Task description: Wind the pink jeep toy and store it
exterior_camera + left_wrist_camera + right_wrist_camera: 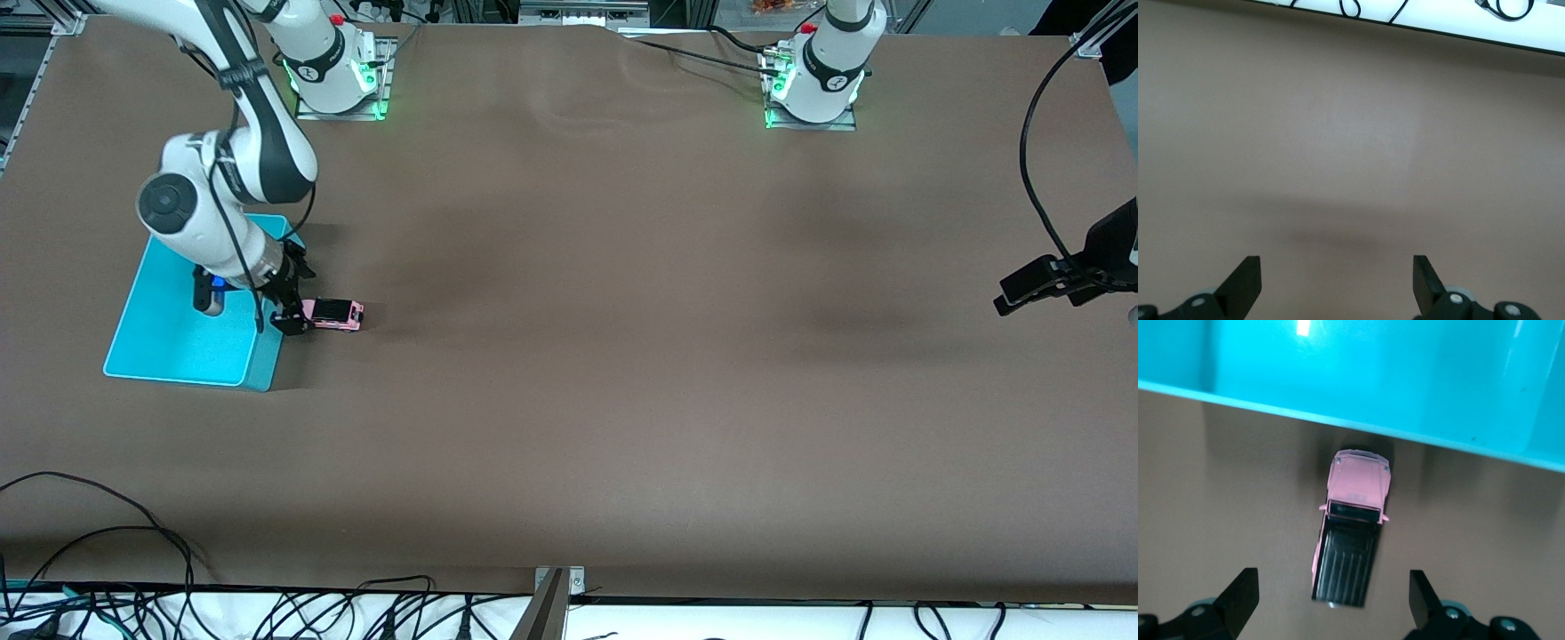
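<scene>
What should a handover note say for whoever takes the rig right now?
Right gripper: open, low over the table beside the jeep, holding nothing.
Left gripper: open, empty, waiting over bare table at the left arm's end.
Jeep: on the table beside the bin, touching neither gripper; the right wrist view shows its pink hood pointing toward the bin wall.
Done: nothing visible; the jeep is outside the bin.
Left: grasp, wind, put the jeep in the bin.
</scene>
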`<state>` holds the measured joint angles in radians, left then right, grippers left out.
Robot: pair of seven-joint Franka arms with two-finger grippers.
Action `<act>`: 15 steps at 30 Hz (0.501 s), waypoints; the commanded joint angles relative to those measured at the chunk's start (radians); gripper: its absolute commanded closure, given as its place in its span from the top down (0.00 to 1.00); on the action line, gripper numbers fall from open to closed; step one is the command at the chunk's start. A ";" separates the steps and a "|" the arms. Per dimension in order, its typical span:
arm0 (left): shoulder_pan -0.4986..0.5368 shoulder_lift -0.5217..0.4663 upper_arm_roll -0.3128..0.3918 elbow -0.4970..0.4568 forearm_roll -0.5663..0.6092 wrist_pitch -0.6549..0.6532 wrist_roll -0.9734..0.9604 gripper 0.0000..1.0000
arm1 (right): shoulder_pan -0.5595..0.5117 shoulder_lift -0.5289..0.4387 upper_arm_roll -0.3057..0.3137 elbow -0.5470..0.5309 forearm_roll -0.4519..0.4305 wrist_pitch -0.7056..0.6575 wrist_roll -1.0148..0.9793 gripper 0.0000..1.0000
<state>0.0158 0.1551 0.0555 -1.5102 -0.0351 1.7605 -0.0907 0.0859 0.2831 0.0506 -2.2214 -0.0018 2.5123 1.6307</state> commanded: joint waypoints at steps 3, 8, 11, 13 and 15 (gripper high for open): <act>-0.010 -0.017 0.020 -0.002 -0.031 -0.007 0.026 1.00 | 0.005 0.071 -0.008 0.000 -0.023 0.097 0.058 1.00; -0.008 -0.015 0.021 -0.001 -0.029 -0.004 0.026 1.00 | 0.006 0.088 -0.008 -0.007 -0.024 0.102 0.061 0.78; -0.008 -0.015 0.021 -0.001 -0.029 -0.004 0.026 1.00 | 0.006 0.091 -0.008 -0.007 -0.026 0.102 0.061 0.63; -0.008 -0.015 0.023 -0.001 -0.029 -0.004 0.026 1.00 | 0.006 0.091 -0.008 -0.007 -0.026 0.102 0.061 0.48; -0.007 -0.015 0.023 -0.001 -0.028 -0.004 0.026 1.00 | 0.006 0.091 -0.008 -0.009 -0.026 0.102 0.061 0.37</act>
<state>0.0158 0.1519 0.0626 -1.5102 -0.0352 1.7606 -0.0907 0.0859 0.3741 0.0474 -2.2217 -0.0042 2.6055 1.6602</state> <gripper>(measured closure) 0.000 0.172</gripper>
